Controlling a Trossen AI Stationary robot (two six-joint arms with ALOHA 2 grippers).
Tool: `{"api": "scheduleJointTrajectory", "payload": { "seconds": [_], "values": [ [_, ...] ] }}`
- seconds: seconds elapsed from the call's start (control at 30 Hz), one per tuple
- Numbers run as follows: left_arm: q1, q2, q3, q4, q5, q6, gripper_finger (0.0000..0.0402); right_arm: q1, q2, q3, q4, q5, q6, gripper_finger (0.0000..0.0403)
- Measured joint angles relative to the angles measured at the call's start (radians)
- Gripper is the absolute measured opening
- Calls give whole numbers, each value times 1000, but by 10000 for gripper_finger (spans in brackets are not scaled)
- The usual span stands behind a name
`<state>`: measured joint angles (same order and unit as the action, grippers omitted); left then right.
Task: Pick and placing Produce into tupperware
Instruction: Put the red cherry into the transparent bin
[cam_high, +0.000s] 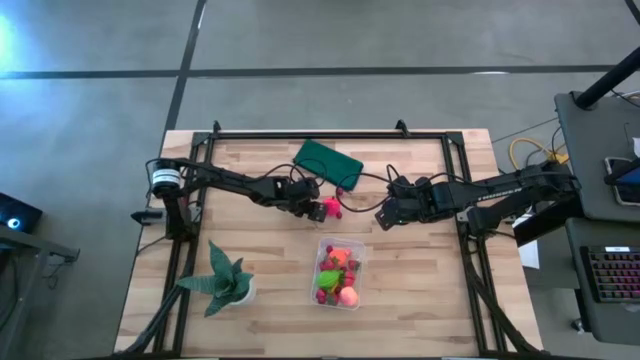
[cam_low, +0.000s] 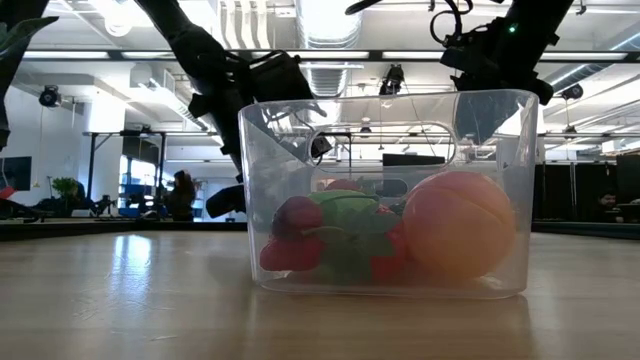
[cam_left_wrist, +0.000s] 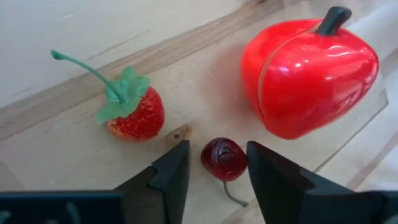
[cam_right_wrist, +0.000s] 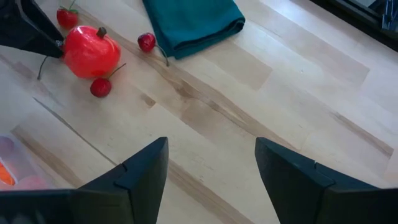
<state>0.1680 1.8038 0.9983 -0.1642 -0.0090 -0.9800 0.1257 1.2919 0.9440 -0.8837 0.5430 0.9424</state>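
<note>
The left gripper (cam_left_wrist: 216, 163) is low over the worktop (cam_high: 420, 300) with a dark red cherry (cam_left_wrist: 224, 158) sitting squarely between its 2 fingers (cam_left_wrist: 171, 171); the fingers stand narrowly apart, 1 on each side, and whether they already touch the fruit cannot be told. The cherry's stem trails back toward the gripper, so the closing line runs across the round body, not along the stem. A strawberry (cam_left_wrist: 134, 112) and a red toy apple (cam_left_wrist: 308, 74) lie just beyond, clear of the fingers. The left arm is plainly the nearer; the right gripper (cam_right_wrist: 211, 168) hovers with fingers well apart, holding nothing, near the teal cloth (cam_right_wrist: 193, 22). The clear tupperware (cam_high: 340, 272), already holding several pieces, lies near the left gripper.
</note>
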Motion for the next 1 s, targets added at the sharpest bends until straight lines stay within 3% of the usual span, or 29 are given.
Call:
{"api": "scheduleJointTrajectory", "payload": {
  "seconds": [0.77,1.0],
  "values": [
    [-8,18,5,-3,24,28,133,0,0,0,7,5,7,233],
    [-8,17,4,-10,24,36,83,0,0,0,7,5,19,233]
  ]
}}
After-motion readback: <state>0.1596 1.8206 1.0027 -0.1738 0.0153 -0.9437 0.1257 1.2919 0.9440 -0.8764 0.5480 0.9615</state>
